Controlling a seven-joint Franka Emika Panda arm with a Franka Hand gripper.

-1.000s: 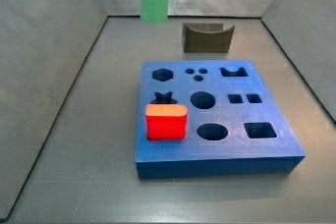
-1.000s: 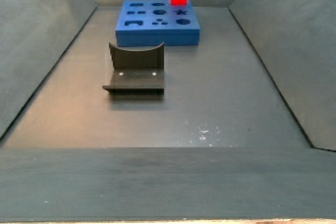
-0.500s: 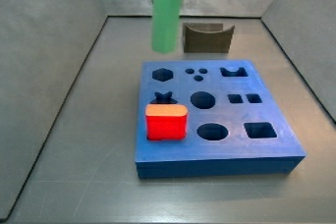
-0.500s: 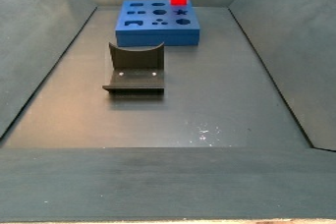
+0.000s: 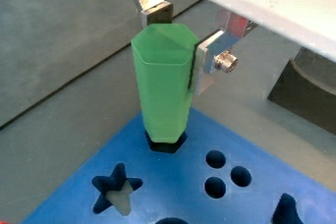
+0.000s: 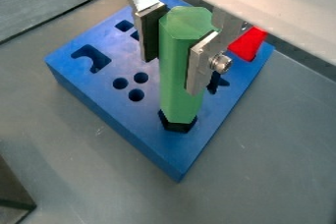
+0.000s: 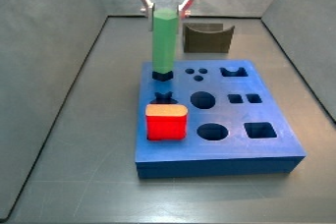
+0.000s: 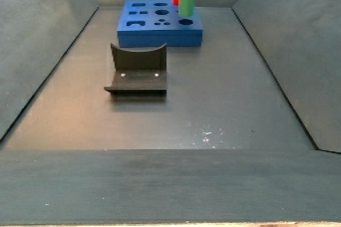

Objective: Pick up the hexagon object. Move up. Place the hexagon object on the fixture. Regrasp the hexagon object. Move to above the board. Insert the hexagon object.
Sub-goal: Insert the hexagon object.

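While gripped by the hand (image 5: 180, 39), the hexagon object (image 5: 165, 85) hangs just above the board (image 5: 197, 179).

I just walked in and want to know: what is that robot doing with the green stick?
The robot's claw holds the green hexagon object upright and has its bottom end just above a hole at a corner of the blue board. A red block stands on the board. The dark fixture sits apart on the floor.

The robot's two-finger silver gripper (image 5: 182, 39) hangs above the large blue board (image 5: 250, 203), fingers clamped on the upright bright green hexagonal bar (image 5: 164, 85).
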